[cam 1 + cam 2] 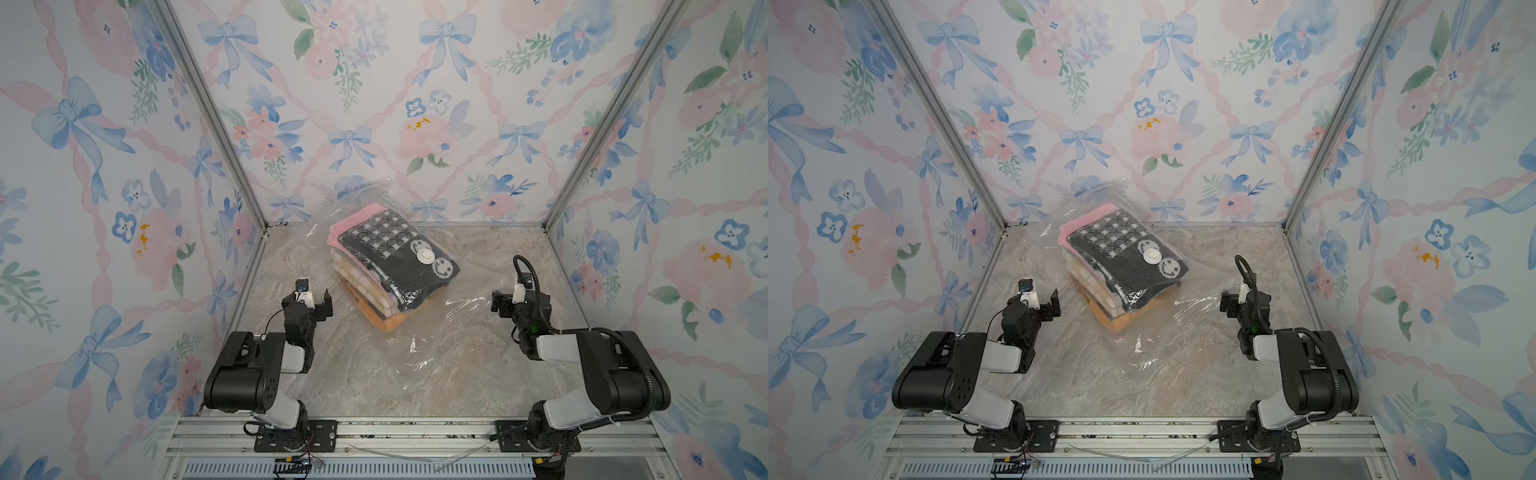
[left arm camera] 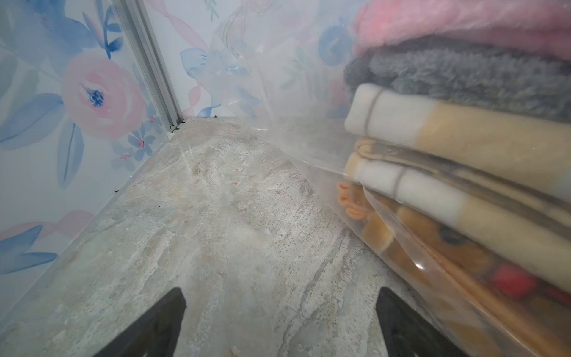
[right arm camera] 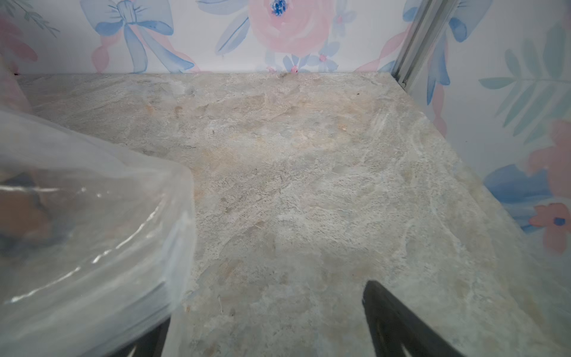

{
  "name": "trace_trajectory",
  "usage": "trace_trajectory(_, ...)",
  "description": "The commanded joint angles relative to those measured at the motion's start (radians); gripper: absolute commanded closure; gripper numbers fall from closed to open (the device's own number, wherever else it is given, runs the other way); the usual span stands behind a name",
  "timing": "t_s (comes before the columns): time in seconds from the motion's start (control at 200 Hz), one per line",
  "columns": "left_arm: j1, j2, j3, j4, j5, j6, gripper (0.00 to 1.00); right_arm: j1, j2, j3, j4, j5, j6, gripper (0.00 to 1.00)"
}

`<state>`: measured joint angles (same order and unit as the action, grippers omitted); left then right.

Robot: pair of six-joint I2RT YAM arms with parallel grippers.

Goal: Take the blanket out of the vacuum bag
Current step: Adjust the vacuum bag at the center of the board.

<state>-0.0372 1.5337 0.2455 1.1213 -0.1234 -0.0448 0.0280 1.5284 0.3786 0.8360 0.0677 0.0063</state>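
One vacuum bag (image 1: 440, 332) lies on the marble-look table (image 1: 353, 386), towards the back and middle, between the two arms, with one back corner riding up against the rear wall. Inside it sits one stack of folded blankets (image 1: 376, 249), still fully enclosed. Five fabrics can be counted: pink on the far edge, black with white checks and two smiley faces on top, grey fleece and cream-and-yellow plaid beneath, and orange at the bottom. How many separate blankets these make cannot be told. One round white valve cap (image 1: 425, 254) sits on the bag's upper face, between the two smileys. The slack, empty part of the bag spreads flat over the table towards the front and the right arm. The left gripper (image 1: 316, 297) stands just beside the stack's left side, its two fingers spread wide with only bare table between them in the left wrist view (image 2: 279, 309); it holds nothing. The right gripper (image 1: 511, 297) is at the bag's right edge, also spread wide and empty. In its wrist view a fold of plastic (image 3: 92, 231) hides one finger.
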Motion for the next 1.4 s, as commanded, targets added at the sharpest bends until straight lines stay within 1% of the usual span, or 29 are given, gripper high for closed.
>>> trace_trajectory(0.0, -0.003, 0.012, 0.014, 0.018, -0.004, 0.014, 0.02, 0.015, 0.01, 0.022, 0.032, 0.017, -0.013, 0.04)
trace_trajectory(0.355, -0.003, 0.013, 0.014, 0.018, -0.005, 0.014, 0.02, 0.01, 0.01, 0.022, 0.031, 0.004, -0.008, 0.04)
trace_trajectory(0.685, -0.002, 0.014, 0.015, 0.017, -0.005, 0.014, 0.02, 0.026, 0.011, 0.018, 0.036, 0.037, -0.019, 0.04)
trace_trajectory(0.755, -0.003, 0.01, 0.013, 0.017, -0.005, 0.014, 0.02, 0.045, 0.0, -0.014, 0.096, 0.113, -0.014, 0.04)
trace_trajectory(0.81, -0.012, -0.017, 0.019, 0.018, -0.022, 0.031, 0.04, 0.072, -0.063, -0.048, 0.111, 0.19, -0.027, 0.04)
trace_trajectory(0.85, -0.042, -0.087, 0.049, -0.093, -0.079, 0.045, 0.04, 0.094, -0.142, -0.049, 0.045, 0.245, -0.029, 0.04)
trace_trajectory(0.885, -0.065, -0.155, 0.099, -0.238, -0.132, 0.043, 0.04, 0.108, -0.229, -0.022, -0.087, 0.296, -0.012, 0.04)
trace_trajectory(0.925, -0.084, -0.217, 0.165, -0.389, -0.197, 0.004, 0.04, 0.115, -0.319, 0.039, -0.329, 0.341, 0.045, 0.04)
trace_trajectory(0.95, -0.089, -0.242, 0.202, -0.467, -0.228, -0.036, 0.04, 0.113, -0.364, 0.088, -0.476, 0.347, 0.084, 0.04)
trace_trajectory(1.0, -0.098, -0.285, 0.277, -0.606, -0.232, -0.117, 0.05, 0.114, -0.428, 0.153, -0.683, 0.34, 0.137, 0.04)
trace_trajectory(1.08, -0.133, -0.299, 0.4, -0.819, -0.176, -0.208, 0.06, 0.132, -0.501, 0.194, -0.883, 0.295, 0.224, 0.04)
trace_trajectory(1.145, -0.167, -0.269, 0.482, -0.978, -0.07, -0.239, 0.07, 0.152, -0.551, 0.197, -0.974, 0.242, 0.279, 0.04)
trace_trajectory(1.175, -0.184, -0.248, 0.552, -1.048, -0.024, -0.254, 0.07, 0.158, -0.573, 0.194, -1.009, 0.222, 0.308, 0.04)
trace_trajectory(1.22, -0.206, -0.221, 0.601, -1.129, 0.052, -0.271, 0.08, 0.159, -0.602, 0.191, -1.059, 0.16, 0.344, 0.04)
trace_trajectory(1.3, -0.24, -0.203, 0.634, -1.19, 0.178, -0.305, 0.1, 0.16, -0.649, 0.187, -1.141, 0.077, 0.405, 0.04)
trace_trajectory(1.35, -0.26, -0.213, 0.627, -1.19, 0.219, -0.336, 0.1, 0.161, -0.679, 0.177, -1.173, 0.025, 0.44, 0.04)
trace_trajectory(1.395, -0.274, -0.224, 0.616, -1.185, 0.232, -0.357, 0.1, 0.161, -0.706, 0.162, -1.183, -0.014, 0.473, 0.04)
